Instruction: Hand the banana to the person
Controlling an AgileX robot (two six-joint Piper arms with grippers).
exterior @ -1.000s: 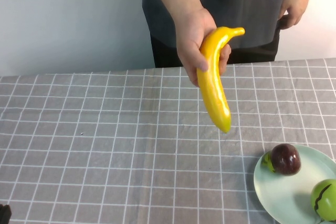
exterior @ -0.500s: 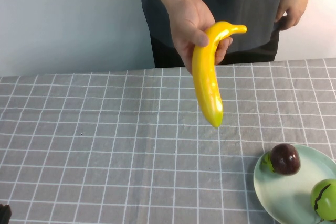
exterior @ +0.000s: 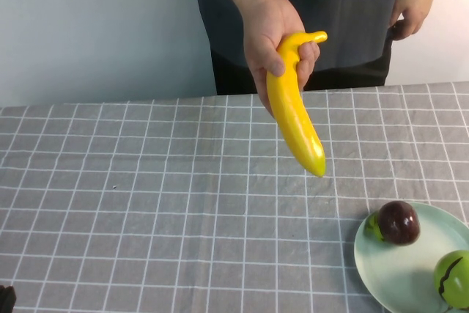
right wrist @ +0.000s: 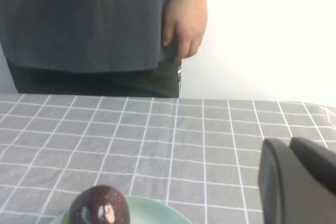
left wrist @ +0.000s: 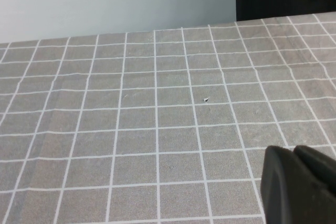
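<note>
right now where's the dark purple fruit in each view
High view: dark purple fruit lies at the lower right, on the far-left rim of the green plate.
Left wrist view: not in it.
Right wrist view: at the bottom edge, left of centre, on the same plate.
Shared landmark: the grey checked tablecloth.

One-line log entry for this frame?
banana: in person's hand, above table | left gripper: well above cloth, near edge | right gripper: near plate | handover not done

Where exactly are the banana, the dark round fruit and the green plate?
banana (exterior: 293,111), high view, mid-body.
dark round fruit (exterior: 399,222), high view, its centre.
green plate (exterior: 396,269), high view, bare surface.
</note>
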